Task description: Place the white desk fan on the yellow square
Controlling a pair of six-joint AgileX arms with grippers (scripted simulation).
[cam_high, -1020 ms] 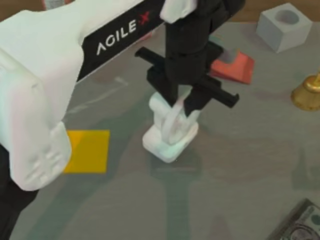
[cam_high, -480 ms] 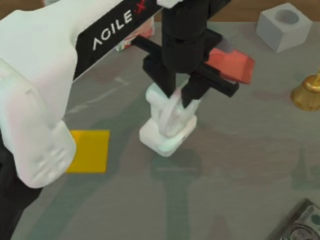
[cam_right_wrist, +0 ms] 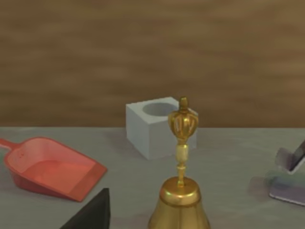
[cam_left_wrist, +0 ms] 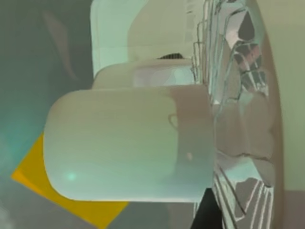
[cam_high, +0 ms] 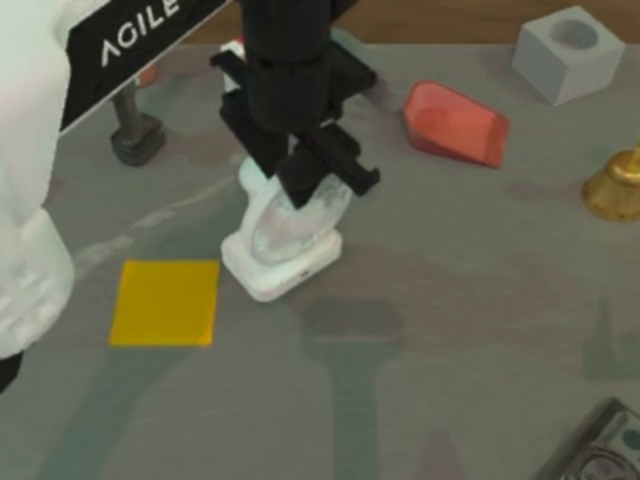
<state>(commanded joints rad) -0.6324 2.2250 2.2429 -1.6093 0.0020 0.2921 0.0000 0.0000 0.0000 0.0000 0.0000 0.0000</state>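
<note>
White desk fan [cam_high: 283, 240] clamped at its grille by left tool [cam_high: 300, 185], just beside yellow square [cam_high: 165, 302], right tool's state unclear.

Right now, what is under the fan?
Bare table shows around the fan, held by the left gripper. The yellow square lies beside its base, not under it. The base covers whatever is directly beneath.

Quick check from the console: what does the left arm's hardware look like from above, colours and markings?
The left arm has chunky white shell links with a black strip bearing white "AGILE" lettering. Its wrist and the left gripper are matte black, blocky, with a cross-bar and two flat black fingers. No cables show.
</note>
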